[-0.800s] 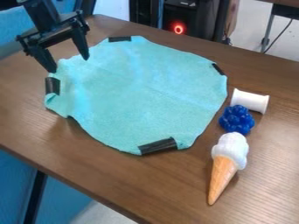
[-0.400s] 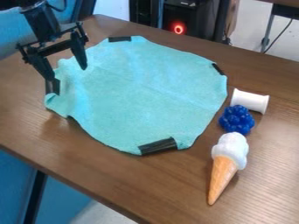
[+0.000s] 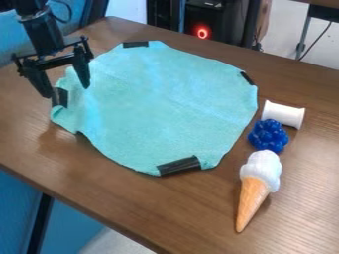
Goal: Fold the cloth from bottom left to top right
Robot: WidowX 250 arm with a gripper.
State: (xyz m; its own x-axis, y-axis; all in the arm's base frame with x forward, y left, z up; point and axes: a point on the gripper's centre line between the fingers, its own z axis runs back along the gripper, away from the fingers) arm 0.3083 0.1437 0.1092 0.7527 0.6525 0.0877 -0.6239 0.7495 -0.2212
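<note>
The gripper (image 3: 67,91) hangs at the upper left, its two fingers spread wide and open with nothing held between them. One fingertip stands beside the black tape patch at the cloth's left edge, the other over the cloth's left part. The turquoise cloth (image 3: 165,106) lies spread on the table, roughly round, with black patches on its left, top, right and bottom edges. Its left edge is slightly rumpled and curled. Whether the fingertips touch the cloth cannot be told.
Right of the cloth lie a white spool (image 3: 283,114), a blue berry-like cluster (image 3: 269,135) and a toy ice cream cone (image 3: 257,186). The brown table's (image 3: 99,186) front edge runs diagonally along the lower left.
The gripper has moved down in the view and slightly left, closer to the cloth's left patch, staying open. The cloth and the other objects have not moved.
</note>
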